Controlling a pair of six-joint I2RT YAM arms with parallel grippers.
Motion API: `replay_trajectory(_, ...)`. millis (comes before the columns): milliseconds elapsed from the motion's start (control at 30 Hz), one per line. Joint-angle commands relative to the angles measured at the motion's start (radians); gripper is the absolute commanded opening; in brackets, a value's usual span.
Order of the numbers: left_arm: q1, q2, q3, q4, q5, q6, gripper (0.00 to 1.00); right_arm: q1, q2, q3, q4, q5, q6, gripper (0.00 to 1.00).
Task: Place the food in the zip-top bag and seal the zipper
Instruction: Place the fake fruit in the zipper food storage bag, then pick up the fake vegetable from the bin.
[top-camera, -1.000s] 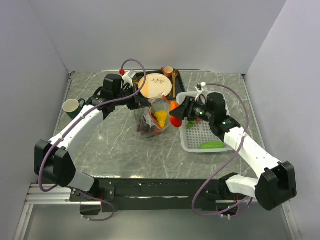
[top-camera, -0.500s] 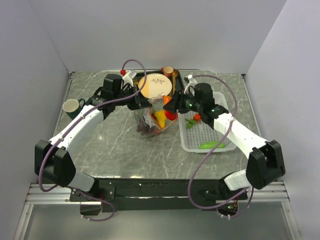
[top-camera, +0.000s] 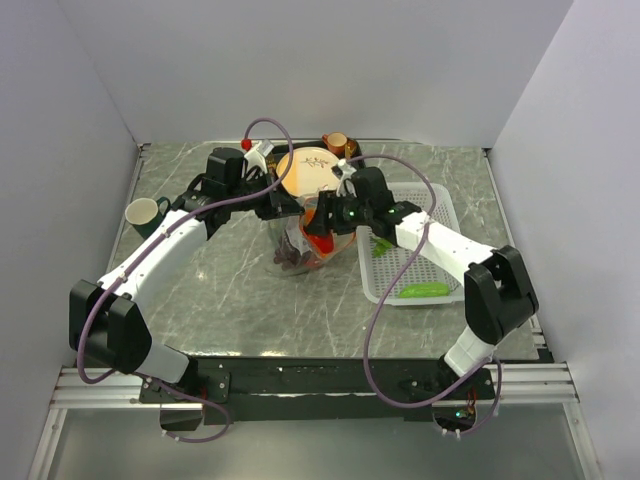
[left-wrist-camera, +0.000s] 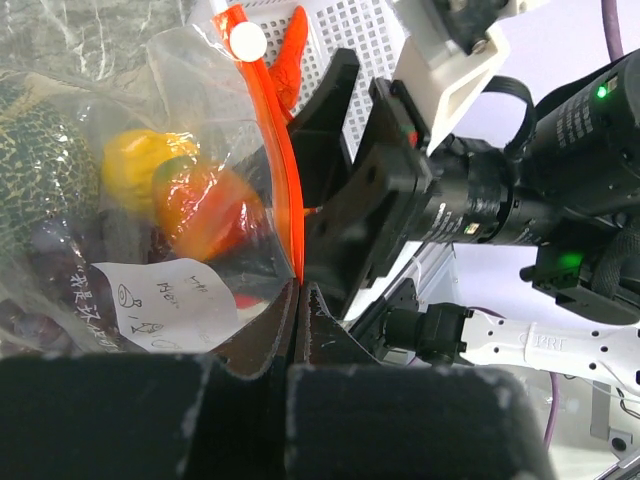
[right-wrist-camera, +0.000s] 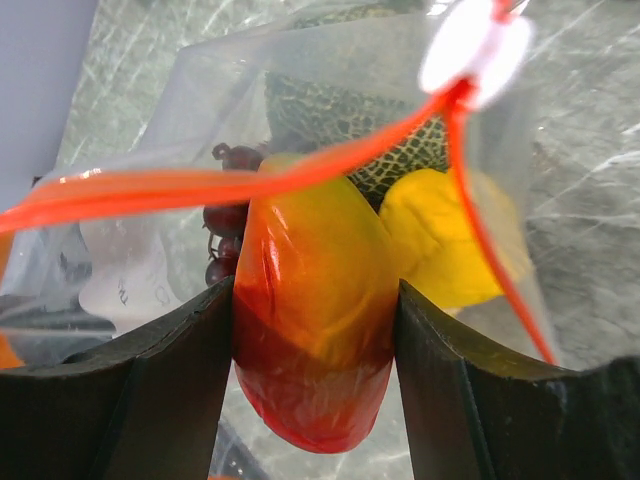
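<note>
From above, the clear, floppy bag (top-camera: 298, 245) stands mid-surface (top-camera: 220, 285). The left tool (top-camera: 288, 205) and right tool (top-camera: 320, 222) crowd its mouth and hide it. A white mesh basket (top-camera: 400, 265) lies right of the bag.

In the left wrist view, the left tool is pinched shut on the bag's rim by the orange zipper (left-wrist-camera: 278, 190). Crinkled film blurs a yellow pepper (left-wrist-camera: 135, 160).

In the right wrist view, the right tool clamps a glossy red-yellow fruit (right-wrist-camera: 315, 290) at the bag's mouth. Dark grapes (right-wrist-camera: 225, 215) are half hidden behind it.
</note>
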Motion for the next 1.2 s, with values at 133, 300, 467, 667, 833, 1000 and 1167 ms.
replay_trajectory(133, -0.003, -0.024, 0.031, 0.041, 0.019, 0.004, 0.01, 0.022, -0.080, 0.026, -0.052, 0.200, 0.003, 0.90)
replay_trajectory(300, -0.003, -0.013, 0.037, 0.040, 0.023, 0.004, 0.01, 0.020, -0.241, -0.044, -0.066, 0.439, 0.012, 0.96)
replay_trajectory(467, -0.003, -0.018, 0.043, 0.029, 0.019, 0.011, 0.01, -0.006, -0.387, -0.141, -0.127, 0.690, 0.033, 1.00)
replay_trajectory(667, -0.003, -0.022, 0.028, 0.049, 0.023, -0.002, 0.01, -0.153, -0.452, -0.219, -0.251, 0.742, 0.095, 1.00)
replay_trajectory(833, -0.003, -0.030, 0.025, 0.050, 0.023, -0.004, 0.01, -0.256, -0.449, -0.275, -0.325, 0.702, 0.116, 1.00)
replay_trajectory(1000, -0.003, -0.048, 0.017, 0.043, -0.042, -0.012, 0.01, -0.263, -0.401, -0.236, -0.480, 0.701, 0.144, 1.00)
replay_trajectory(1167, 0.040, -0.082, 0.052, 0.060, -0.107, -0.015, 0.01, -0.263, -0.439, -0.281, -0.408, 0.581, 0.145, 1.00)
